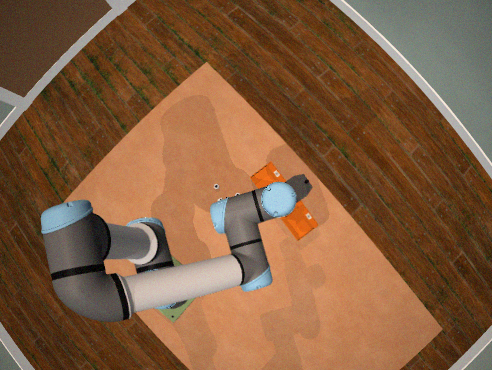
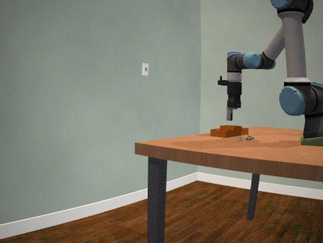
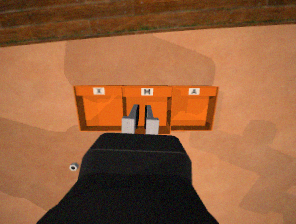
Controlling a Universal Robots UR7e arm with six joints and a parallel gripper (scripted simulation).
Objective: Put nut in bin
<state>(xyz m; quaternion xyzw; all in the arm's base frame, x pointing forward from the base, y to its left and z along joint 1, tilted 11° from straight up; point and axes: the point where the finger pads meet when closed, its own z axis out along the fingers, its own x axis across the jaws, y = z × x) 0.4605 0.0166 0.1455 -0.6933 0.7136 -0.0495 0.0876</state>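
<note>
My gripper (image 2: 229,119) (image 3: 142,112) points down above the middle bin marked M, clear above the rims. Its fingers stand a little apart, with nothing visible between them. The arm hides it in the top view. The bin marked X (image 1: 264,176) (image 3: 102,112) is the left one in the wrist view; no nut shows inside. One nut-like ring (image 1: 216,186) lies on the table away from the bins. Another small ring (image 3: 73,167) lies at the lower left of the wrist view. More small metal pieces (image 2: 249,138) lie near the bins; their kinds are too small to tell.
The bin marked M (image 3: 147,92) and the bin marked A (image 3: 192,111) (image 1: 300,225) stand in a row with X, all orange and touching. The table edge (image 3: 150,36) runs beyond the bins. The arm covers part of the row in the top view.
</note>
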